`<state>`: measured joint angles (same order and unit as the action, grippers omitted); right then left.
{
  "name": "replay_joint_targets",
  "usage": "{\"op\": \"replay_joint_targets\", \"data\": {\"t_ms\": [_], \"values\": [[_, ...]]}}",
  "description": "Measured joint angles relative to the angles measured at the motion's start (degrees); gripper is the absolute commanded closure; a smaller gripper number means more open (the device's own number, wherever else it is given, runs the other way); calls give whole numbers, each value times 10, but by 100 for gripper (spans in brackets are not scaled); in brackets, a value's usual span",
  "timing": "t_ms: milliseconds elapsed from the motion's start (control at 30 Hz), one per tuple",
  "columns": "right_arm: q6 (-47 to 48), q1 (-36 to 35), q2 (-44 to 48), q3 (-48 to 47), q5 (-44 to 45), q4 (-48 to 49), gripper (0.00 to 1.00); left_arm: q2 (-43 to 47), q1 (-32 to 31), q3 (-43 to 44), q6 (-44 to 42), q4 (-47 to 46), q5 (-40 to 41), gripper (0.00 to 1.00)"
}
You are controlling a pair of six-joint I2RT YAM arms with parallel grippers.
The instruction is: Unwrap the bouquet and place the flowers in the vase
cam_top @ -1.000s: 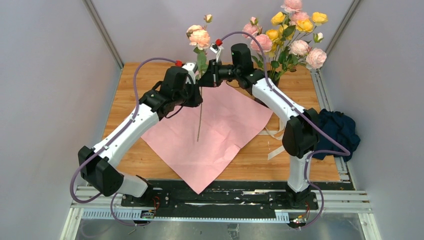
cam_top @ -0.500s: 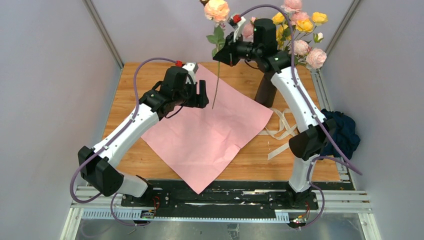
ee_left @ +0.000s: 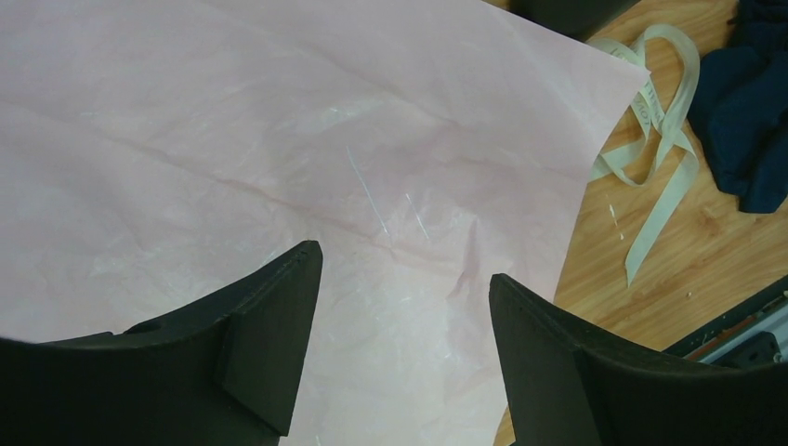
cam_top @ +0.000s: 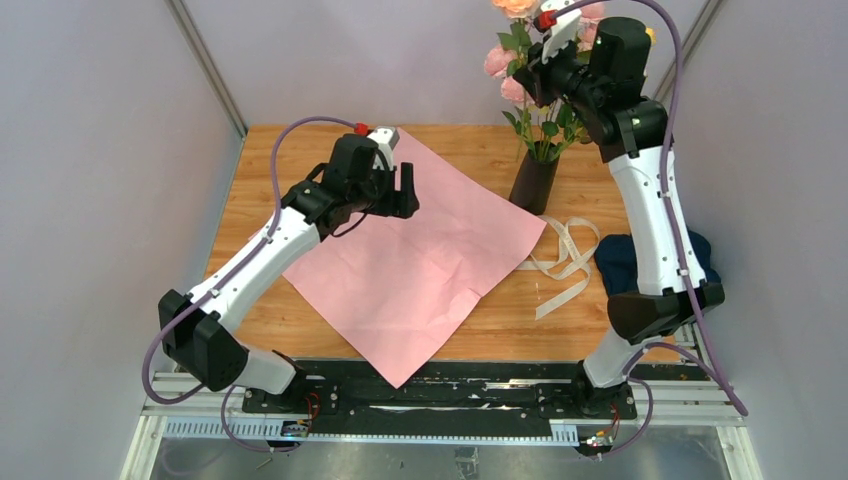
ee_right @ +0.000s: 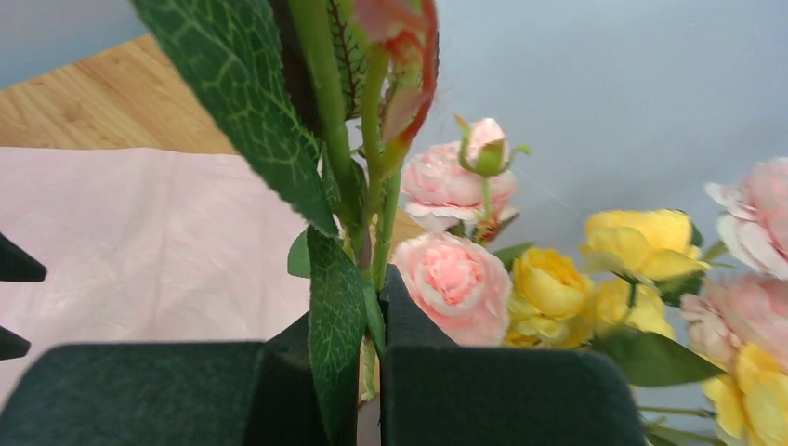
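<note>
High over the back right of the wooden surface (cam_top: 470, 148), the right claw (cam_top: 530, 78) was clamped tight on the leafy green stem of a big peach-orange rose (cam_top: 516, 32), directly above the tall matte black cylinder vase (cam_top: 533, 184). Small pink and yellow flowers (ee_right: 548, 283) on thin green stems stood in that vase. The left claw (ee_left: 404, 269) hovered wide open and empty over the flat pale pink wrapping paper (cam_top: 420, 265). A loose cream ribbon (cam_top: 567, 252) lay just right of the paper, near a crumpled dark blue cloth (ee_left: 743, 102).
</note>
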<state>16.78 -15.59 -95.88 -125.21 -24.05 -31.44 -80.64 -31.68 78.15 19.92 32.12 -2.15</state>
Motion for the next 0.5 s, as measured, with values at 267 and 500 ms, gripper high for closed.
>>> {"op": "replay_joint_targets", "data": {"t_ms": [267, 500], "values": [[13, 39, 22, 6, 29, -9, 100, -10, 0, -3, -2, -3, -2, 25], [12, 60, 61, 46, 36, 2, 100, -15, 0, -8, -5, -4, -3, 25]]}}
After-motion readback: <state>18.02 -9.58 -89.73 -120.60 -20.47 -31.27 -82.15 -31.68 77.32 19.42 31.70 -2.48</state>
